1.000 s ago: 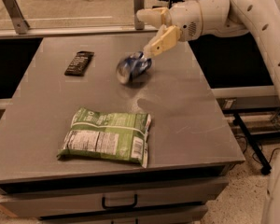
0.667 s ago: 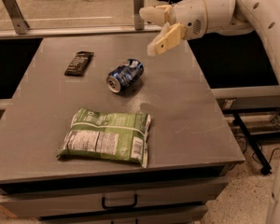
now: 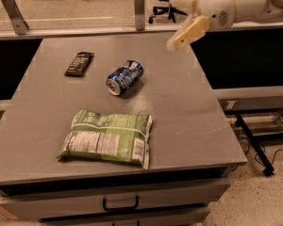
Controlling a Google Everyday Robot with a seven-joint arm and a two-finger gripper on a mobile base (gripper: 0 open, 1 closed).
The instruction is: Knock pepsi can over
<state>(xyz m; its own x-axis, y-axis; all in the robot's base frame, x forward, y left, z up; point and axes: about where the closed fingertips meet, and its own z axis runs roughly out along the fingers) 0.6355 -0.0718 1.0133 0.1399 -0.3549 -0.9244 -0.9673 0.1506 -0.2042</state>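
The pepsi can [image 3: 125,77] is dark blue with a silver end. It lies on its side near the middle of the grey table [image 3: 193,112], its silver end facing the front left. My gripper [image 3: 173,22] hangs in the air above the table's back right part, up and to the right of the can and apart from it. Its two cream fingers [image 3: 188,33] are spread and hold nothing.
A green snack bag [image 3: 108,138] lies flat at the table's front, left of centre. A flat dark bar wrapper [image 3: 79,63] lies at the back left. A drawer with a handle [image 3: 120,204] is below the front edge. A rail and glass run behind the table.
The can, tilted against my gripper a second ago, has fallen and rolled left onto its side. My gripper has lifted up and to the right, away from it.
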